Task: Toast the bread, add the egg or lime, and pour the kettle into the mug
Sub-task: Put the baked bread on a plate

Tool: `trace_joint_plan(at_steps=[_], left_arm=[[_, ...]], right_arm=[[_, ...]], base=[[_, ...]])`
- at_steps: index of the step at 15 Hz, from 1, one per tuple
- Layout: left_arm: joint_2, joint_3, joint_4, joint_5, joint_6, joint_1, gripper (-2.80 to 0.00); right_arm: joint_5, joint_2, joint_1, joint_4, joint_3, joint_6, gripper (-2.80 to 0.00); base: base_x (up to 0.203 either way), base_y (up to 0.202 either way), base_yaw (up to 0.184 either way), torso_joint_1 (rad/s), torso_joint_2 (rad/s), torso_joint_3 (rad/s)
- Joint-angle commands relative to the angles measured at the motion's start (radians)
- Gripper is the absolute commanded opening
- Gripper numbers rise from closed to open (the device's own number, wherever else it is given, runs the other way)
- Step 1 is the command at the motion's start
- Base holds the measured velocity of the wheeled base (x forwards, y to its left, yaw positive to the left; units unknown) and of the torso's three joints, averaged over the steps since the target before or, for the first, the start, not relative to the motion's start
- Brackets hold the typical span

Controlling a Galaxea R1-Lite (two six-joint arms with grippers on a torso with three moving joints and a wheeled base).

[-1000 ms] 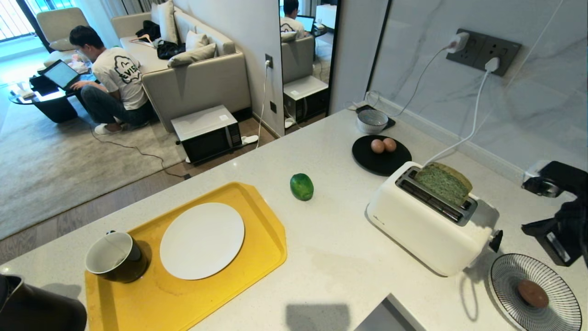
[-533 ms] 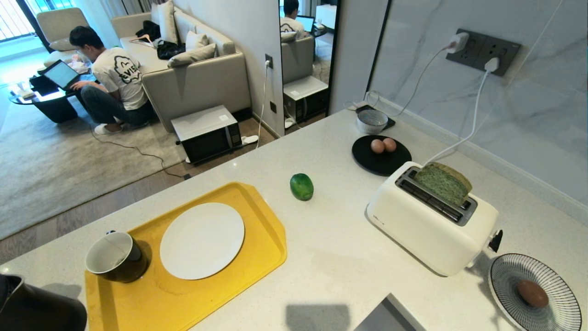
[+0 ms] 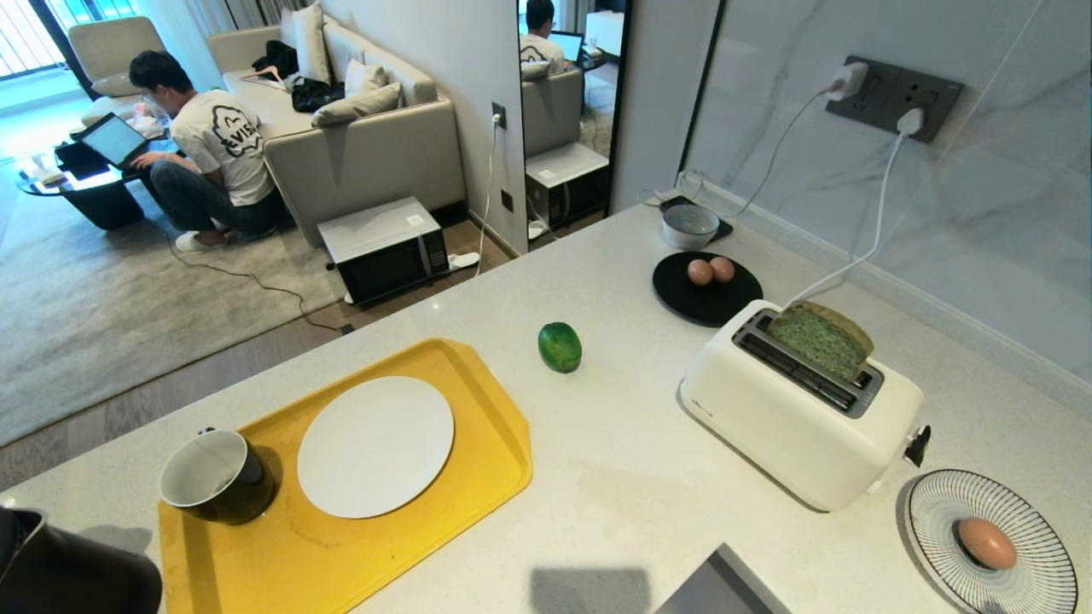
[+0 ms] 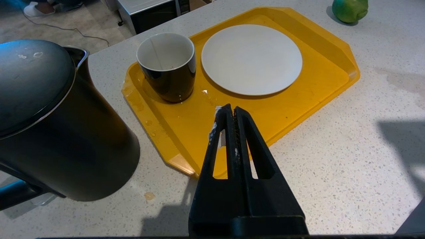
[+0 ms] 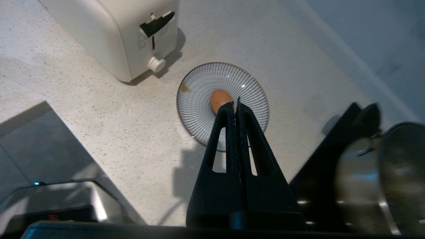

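The right arm, which a second ago showed at the right edge of the head view beside the toaster (image 3: pixel 802 401), has gone from that view. The right gripper (image 5: pixel 235 105) now hangs short of the striped plate (image 3: pixel 1036 512) near the surface's front right corner, fingers pressed together and holding nothing, with an egg (image 3: pixel 987 543) lying on the plate ahead of it. That reads as one step closing, with the bread to be dealt with next.

The bread (image 3: pixel 821 339), a thick pale green slice with a brown crust, stands upright in the toaster's far slot, its rounded top well proud of the slot. The glossy green lime (image 3: pixel 560 346) lies alone mid-surface. The black mug (image 4: pixel 167 66), white inside, sits on the yellow tray (image 4: pixel 282 109) touching nothing, beside a white plate (image 4: pixel 251 58). The tall black kettle (image 4: pixel 49 122) stands off the tray at the front left corner. The left gripper (image 4: pixel 232 114) hovers above the tray's near edge, fingers pressed together, empty.
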Motion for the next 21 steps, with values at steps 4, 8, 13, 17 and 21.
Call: trace_joint_plan(at_steps=[4,8,13,17,21], left_arm=[[0.001,0.0,0.001,0.0,0.0,0.0,-2.8],[0.001,0.0,0.001,0.0,0.0,0.0,-2.8],[0.001,0.0,0.001,0.0,0.0,0.0,-2.8],[0.001,0.0,0.0,0.0,0.0,-0.001,-2.8],[0.001,0.0,0.001,0.0,0.0,-0.001,-2.8]], right_arm=[[0.051,-0.086,0.049,-0.343,0.357,0.074,-2.8],[0.076,-0.241,0.14,-0.303,0.349,0.071,-2.8],[0.168,-0.372,0.137,-0.174,0.342,0.046,-2.8],[0.164,-0.372,0.137,-0.178,0.344,0.113,-2.8],[0.162,-0.372,0.137,-0.178,0.345,0.122,-2.8]], base=[[0.0,0.0,0.0,0.0,0.0,0.0],[0.0,0.0,0.0,0.0,0.0,0.0],[0.0,0.0,0.0,0.0,0.0,0.0],[0.0,0.0,0.0,0.0,0.0,0.0],[0.0,0.0,0.0,0.0,0.0,0.0]])
